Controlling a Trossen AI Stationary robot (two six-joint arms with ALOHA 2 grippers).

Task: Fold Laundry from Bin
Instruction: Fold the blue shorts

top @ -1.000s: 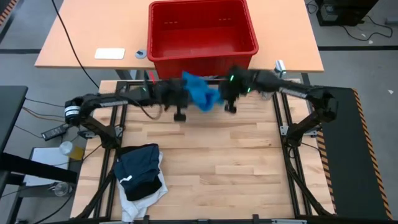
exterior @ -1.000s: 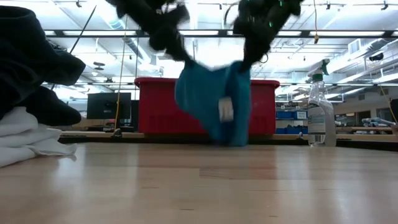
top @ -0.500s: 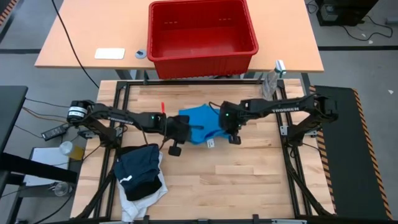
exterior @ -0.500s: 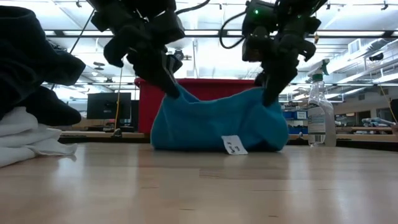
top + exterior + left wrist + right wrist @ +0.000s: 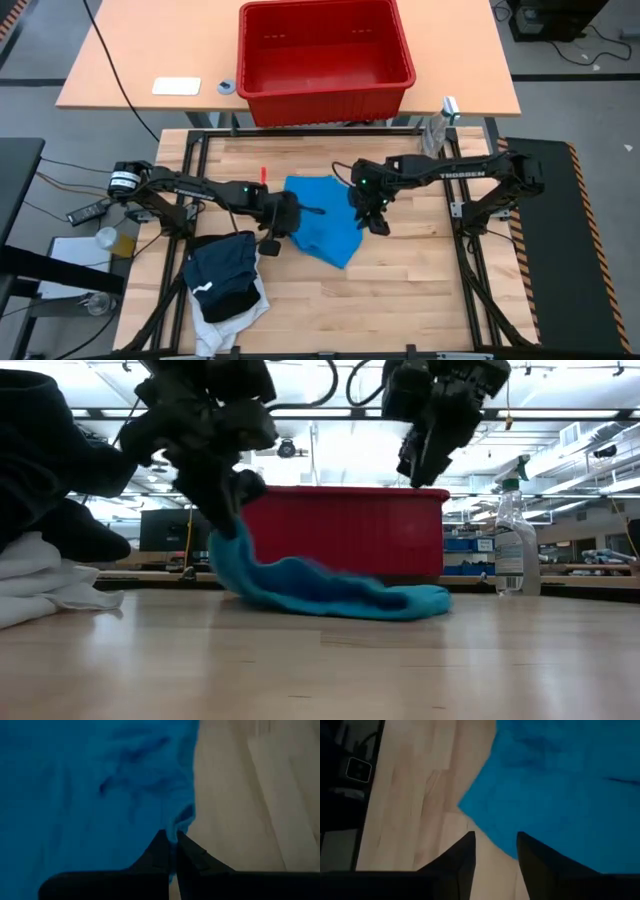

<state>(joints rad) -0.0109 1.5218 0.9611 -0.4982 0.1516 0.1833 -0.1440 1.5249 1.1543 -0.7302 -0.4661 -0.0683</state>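
Note:
The small bright blue garment (image 5: 328, 228) lies spread on the wooden table in front of the red bin (image 5: 325, 45), which stands on the far table. My left gripper (image 5: 288, 214) is at the garment's left edge, shut on it. My right gripper (image 5: 368, 207) is open above the garment's right edge and touches nothing; in the low view it (image 5: 418, 458) hangs well above the cloth (image 5: 330, 592). A pile of dark navy, black and white garments (image 5: 228, 283) lies at the table's near left. My left gripper pinches the blue garment's edge (image 5: 182, 818) between its two shut fingers. It comes slanting down from the table's left. The held end (image 5: 228, 540) is raised a little, and the rest of the cloth lies slack on the table.
A spray bottle (image 5: 437, 127) stands at the table's far right, also in the low view (image 5: 515, 545). A white card (image 5: 176, 86) lies on the far table left of the bin. Bare wood (image 5: 400, 290) shows at the table's near right.
Both grippers have brought the blue garment from beside the bin toward the table's near edge and down onto the wood. The right gripper has let go. The garment, hanging between them before, now lies spread out, with its left end still held.

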